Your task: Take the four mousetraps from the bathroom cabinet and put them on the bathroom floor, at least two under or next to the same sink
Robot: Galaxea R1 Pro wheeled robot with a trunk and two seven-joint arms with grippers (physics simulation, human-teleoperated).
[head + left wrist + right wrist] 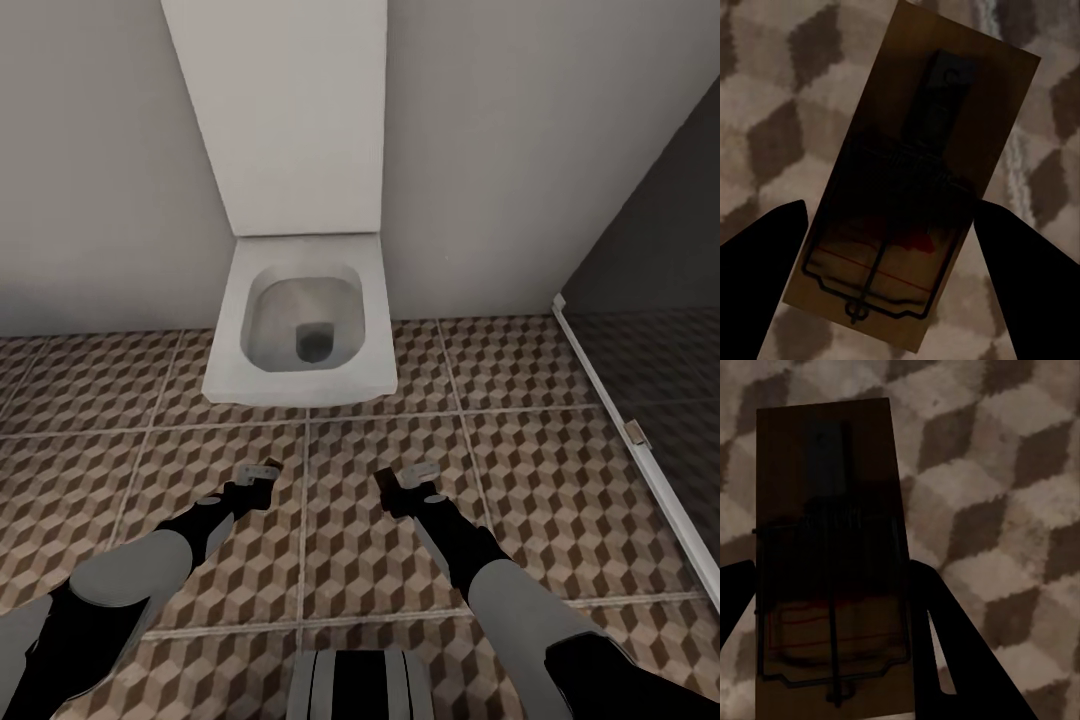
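Note:
My left gripper (258, 480) hangs low over the bathroom floor (380, 560), in front of the toilet, shut on a mousetrap (922, 187). That brown board with dark wire and a red mark sits between the two dark fingers (765, 277). My right gripper (408, 484) is level with it to the right, shut on a second mousetrap (829, 510) of the same kind. The cube-patterned tiles lie right behind both traps. The cabinet and the sink are out of view.
A white square toilet (300, 340) with a tall cistern stands against the pale wall straight ahead. At the right a dark glass shower partition (650, 300) rises from a white floor rail (640, 460).

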